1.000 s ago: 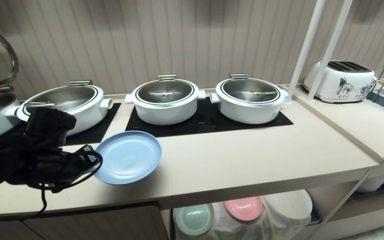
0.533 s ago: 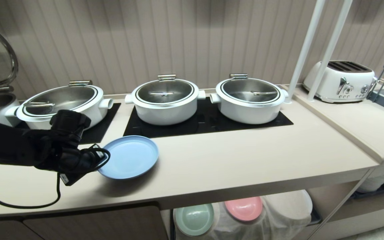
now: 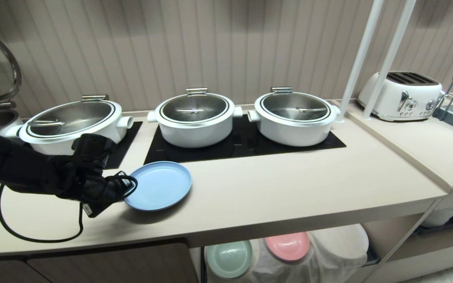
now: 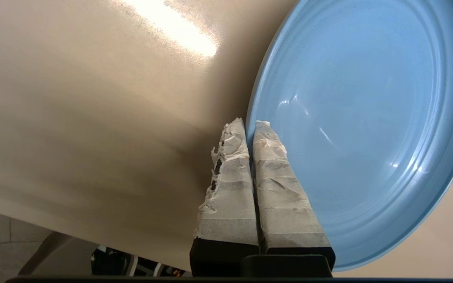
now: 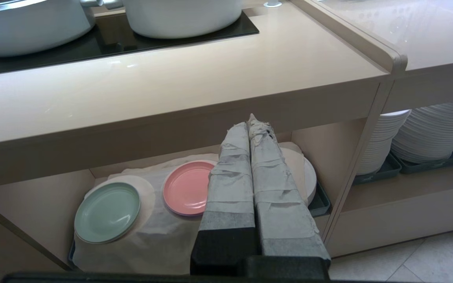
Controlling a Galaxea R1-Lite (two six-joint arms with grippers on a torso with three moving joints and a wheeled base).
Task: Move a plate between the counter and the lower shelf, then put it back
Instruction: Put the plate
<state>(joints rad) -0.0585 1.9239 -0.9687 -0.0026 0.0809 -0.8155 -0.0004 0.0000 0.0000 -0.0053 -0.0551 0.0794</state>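
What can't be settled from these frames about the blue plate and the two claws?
- Plate contact with counter: head view, the left edge sits at the left claw; the shadow underneath settles nothing.
- Plate's far rim: left wrist view, cut off by the frame edge.
- White plate stack on the lower shelf: right wrist view, mostly hidden by the shut right claw.

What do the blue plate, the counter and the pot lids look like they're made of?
The plate looks like matte plastic or melamine: even colour, moulded rings, soft highlights. It could be glazed ceramic. The counter seems a smooth solid-surface or laminate slab, softly reflecting light. The pot lids look like brushed stainless steel, grey and mirror-like, possibly with glass.
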